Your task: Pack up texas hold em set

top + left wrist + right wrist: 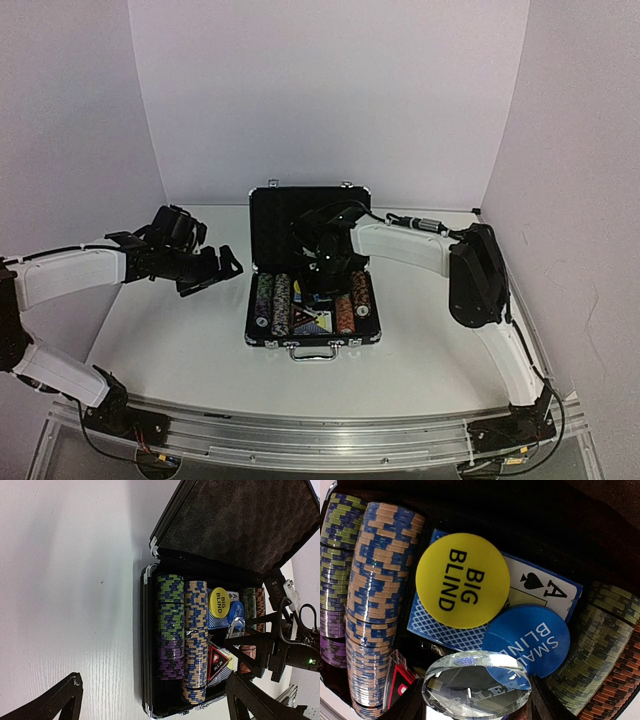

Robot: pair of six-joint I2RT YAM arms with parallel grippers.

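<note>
The black briefcase (262,342) lies open at mid-table with its foam lid up. Rows of striped poker chips (196,640) fill it. On a blue-backed card deck (540,587) lie a yellow BIG BLIND disc (462,580) and a blue SMALL BLIND disc (532,637). The dark triangular ALL IN button (216,662) rests nearer the handle. My right gripper (476,700) hangs over the case's middle, shut on the clear DEALER disc (476,687), just above the cards. My left gripper (225,268) hovers open, left of the case, holding nothing.
White walls close in the table on three sides. The raised lid (310,210) stands behind the right arm's wrist. The carry handle (312,352) faces the arm bases. Bare white table (170,330) lies left of the case.
</note>
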